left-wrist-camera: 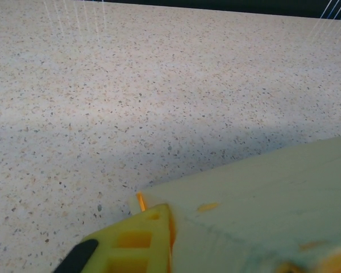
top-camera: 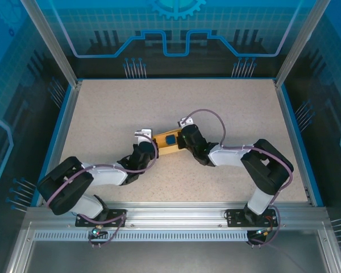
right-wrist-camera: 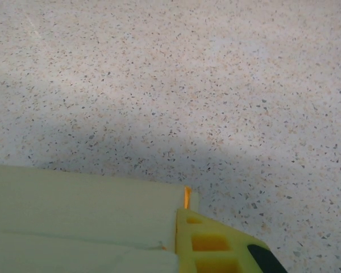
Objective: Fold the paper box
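Note:
The paper box (top-camera: 166,147) lies low over the middle of the table, a small partly folded orange-yellow piece held between my two arms. My left gripper (top-camera: 153,140) is at its left end and my right gripper (top-camera: 181,140) at its right end. In the left wrist view the card (left-wrist-camera: 261,193) covers the lower right, and one yellow finger (left-wrist-camera: 139,242) of the left gripper (left-wrist-camera: 173,215) presses flat against its edge. The right wrist view mirrors this: the card (right-wrist-camera: 85,210) fills the lower left, with a finger (right-wrist-camera: 210,244) of the right gripper (right-wrist-camera: 179,215) tight against it. Each gripper's other finger is hidden behind the card.
The speckled tabletop (top-camera: 233,108) stretches out around the box, bounded by a blue rim (top-camera: 288,122) and the enclosure's walls. The metal rail (top-camera: 176,215) with both arm bases runs along the near edge.

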### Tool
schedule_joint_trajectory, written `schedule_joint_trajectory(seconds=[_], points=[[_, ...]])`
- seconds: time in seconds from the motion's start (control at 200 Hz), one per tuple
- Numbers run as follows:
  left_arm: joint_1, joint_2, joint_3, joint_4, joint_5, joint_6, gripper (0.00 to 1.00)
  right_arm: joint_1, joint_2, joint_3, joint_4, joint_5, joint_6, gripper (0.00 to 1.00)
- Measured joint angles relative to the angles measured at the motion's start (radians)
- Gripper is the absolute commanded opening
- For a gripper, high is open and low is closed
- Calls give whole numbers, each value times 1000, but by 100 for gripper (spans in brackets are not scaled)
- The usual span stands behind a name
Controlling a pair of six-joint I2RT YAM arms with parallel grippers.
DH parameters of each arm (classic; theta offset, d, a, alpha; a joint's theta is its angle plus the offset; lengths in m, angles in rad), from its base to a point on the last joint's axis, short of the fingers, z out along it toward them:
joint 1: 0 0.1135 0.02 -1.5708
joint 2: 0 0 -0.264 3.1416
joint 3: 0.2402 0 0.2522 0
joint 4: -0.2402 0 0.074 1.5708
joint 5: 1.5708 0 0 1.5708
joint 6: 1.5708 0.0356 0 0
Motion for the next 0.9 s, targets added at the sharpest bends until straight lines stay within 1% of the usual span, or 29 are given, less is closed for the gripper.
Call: schedule_joint_trajectory(seconds=[0.04,0.215,0.33,0.455,0.585,0.68,0.74,0.82,0.901], points=[[-2,-10,-8,-1,9,-5,20,4,0,-11,21,7,-10,7],[-11,-101,-43,-47,66,-23,48,34,0,-51,90,45,-32,6],[-11,-183,-57,-98,118,-24,58,45,0,-70,122,63,-39,6],[-11,-282,-68,-183,188,-29,61,52,0,-77,134,77,-48,6],[-11,-451,-84,-308,249,-29,64,53,0,-84,147,80,-61,6],[-11,-593,-82,-379,256,-21,69,53,0,-87,153,80,-72,7],[-9,-657,-69,-416,244,-5,68,54,0,-89,157,80,-82,7],[19,-666,-16,-462,249,13,64,54,0,-93,162,80,-96,8],[105,-589,89,-512,301,19,61,54,0,-100,174,80,-109,9]])
